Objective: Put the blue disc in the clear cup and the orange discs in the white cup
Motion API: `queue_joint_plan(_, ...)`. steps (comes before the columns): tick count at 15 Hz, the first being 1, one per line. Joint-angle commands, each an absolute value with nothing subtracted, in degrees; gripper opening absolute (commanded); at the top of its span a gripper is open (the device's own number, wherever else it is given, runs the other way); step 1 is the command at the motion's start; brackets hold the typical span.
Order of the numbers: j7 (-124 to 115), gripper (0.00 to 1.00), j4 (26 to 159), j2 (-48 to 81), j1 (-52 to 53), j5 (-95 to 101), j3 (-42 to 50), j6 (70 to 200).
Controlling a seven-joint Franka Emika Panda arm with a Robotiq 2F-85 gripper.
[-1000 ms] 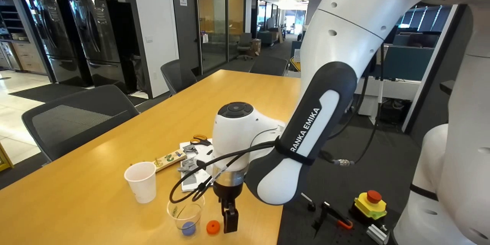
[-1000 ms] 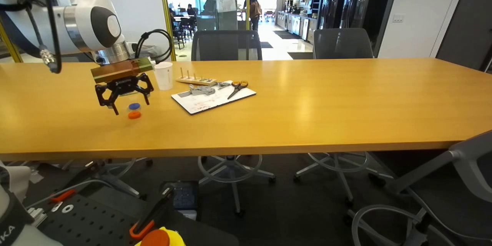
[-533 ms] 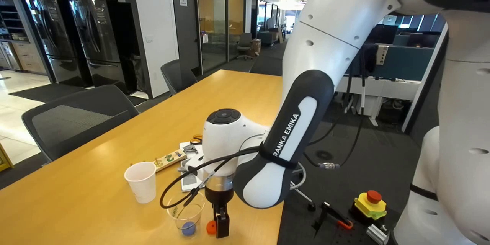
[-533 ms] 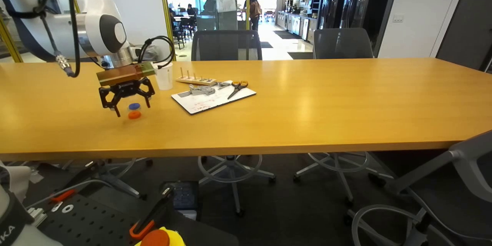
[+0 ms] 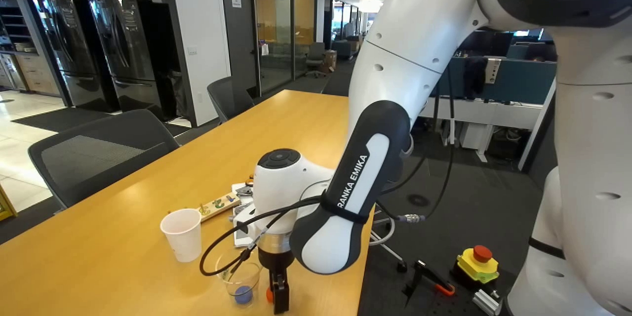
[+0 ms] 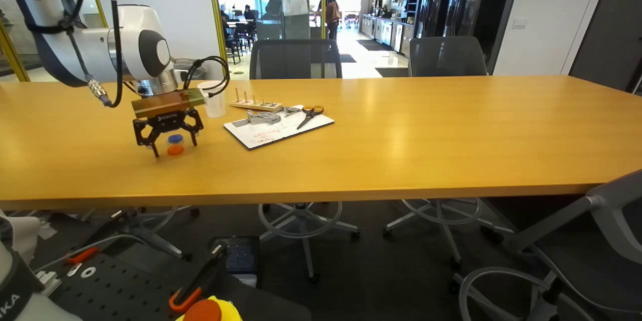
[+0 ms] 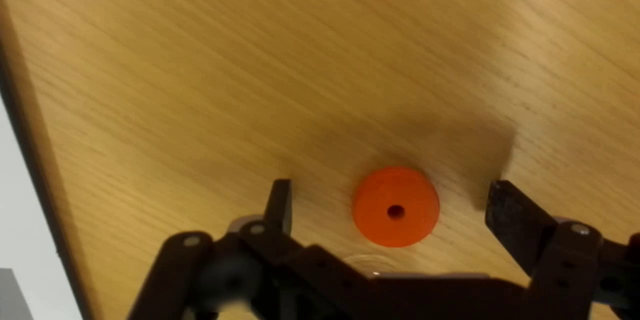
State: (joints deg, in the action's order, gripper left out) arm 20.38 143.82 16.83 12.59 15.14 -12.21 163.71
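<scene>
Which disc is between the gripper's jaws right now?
The orange disc, lying on the table between the jaws of the open gripper in the wrist view. The blue disc instead sits at the bottom of the clear cup.

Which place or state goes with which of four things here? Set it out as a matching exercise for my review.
1. gripper
2. blue disc
3. orange disc
4. scissors

A. inside the clear cup
B. lying partly on the white board
C. jaws apart, gripping nothing
D. on the table, between the jaws

Pairs: 1-C, 2-A, 3-D, 4-B
</scene>
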Motion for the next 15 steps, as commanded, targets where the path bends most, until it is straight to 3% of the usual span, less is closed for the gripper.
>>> queue_joint_plan(1,19.04,1.00,142.21,17.69,12.50,15.21,-12.77,163.00)
queue_joint_plan(3,19.16,0.99,142.14,17.78,12.24,14.74,-13.12,162.97)
queue_joint_plan(4,19.21,0.74,141.83,17.93,11.90,13.80,-13.65,162.05)
queue_joint_plan(6,19.04,0.70,141.37,17.96,11.85,12.87,-14.00,160.48)
queue_joint_plan(12,15.77,0.22,139.37,17.32,13.12,13.92,-13.12,155.43)
queue_joint_plan(13,15.21,0.18,139.14,17.15,13.26,14.06,-13.02,154.49)
queue_joint_plan(15,14.09,0.21,138.69,16.96,13.50,14.36,-12.71,152.30)
